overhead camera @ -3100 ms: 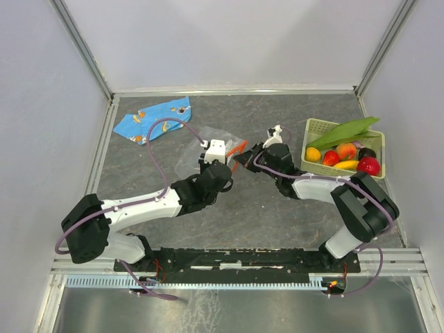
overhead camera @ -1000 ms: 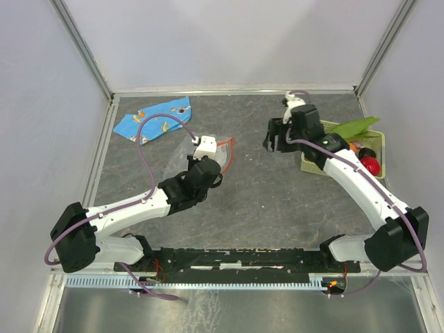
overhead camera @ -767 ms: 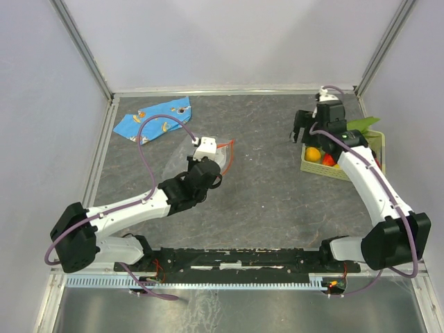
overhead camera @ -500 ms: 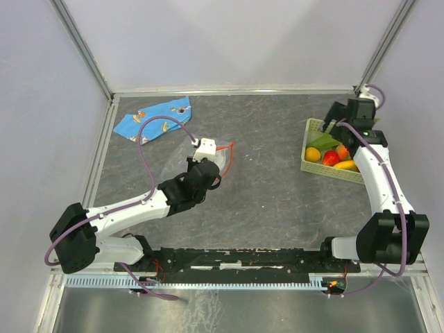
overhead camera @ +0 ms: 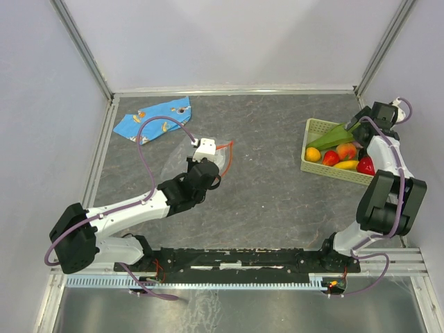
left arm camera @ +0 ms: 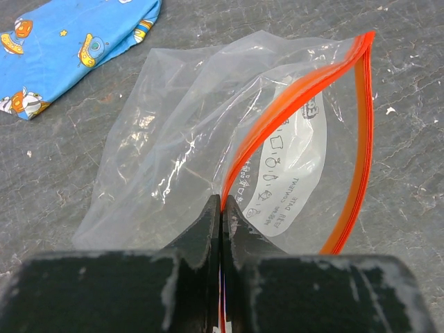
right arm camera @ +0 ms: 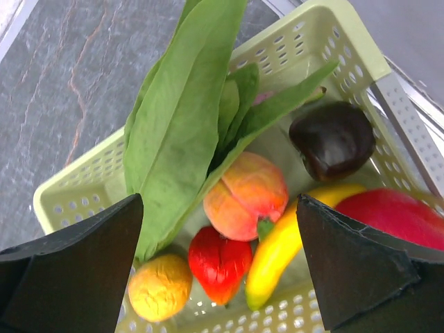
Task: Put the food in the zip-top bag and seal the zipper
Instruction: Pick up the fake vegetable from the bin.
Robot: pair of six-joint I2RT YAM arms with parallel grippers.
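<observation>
ME: Two jobs at once, so my arms are well apart. My left gripper (left arm camera: 220,208) has its jaws pressed shut on one lip of the zipper (left arm camera: 363,139), at the mouth of the zip-top bag (left arm camera: 173,132).

YOU: Why pinch just one lip?

ME: So the other lip bows away and the mouth gapes over the table (left arm camera: 416,208). A bag lying flat would give me no way in. It sits near the blue cloth (left arm camera: 62,41); I cannot tell whether they touch.

YOU: Anything in it?

ME: Nothing but a printed label on the plastic. All the food is in the pale green basket (right arm camera: 333,35), over on the right side.

YOU: And the other arm?

ME: My right gripper (right arm camera: 218,208) hangs above the basket, jaws spread wide, holding nothing. Below it the long green leaf (right arm camera: 180,118) lies on top, its tip past the rim. Around it are a dark eggplant (right arm camera: 333,139), a peach (right arm camera: 243,194), a small red fruit (right arm camera: 218,260), a banana (right arm camera: 277,257), an orange (right arm camera: 159,288) and a bigger red fruit (right arm camera: 395,215).

YOU: Which first?

ME: My guess is the leaf, since it covers part of the pile. It looks long and floppy, though, and may fold at the bag's mouth. Nothing is bagged yet, and the zipper is unsealed.
</observation>
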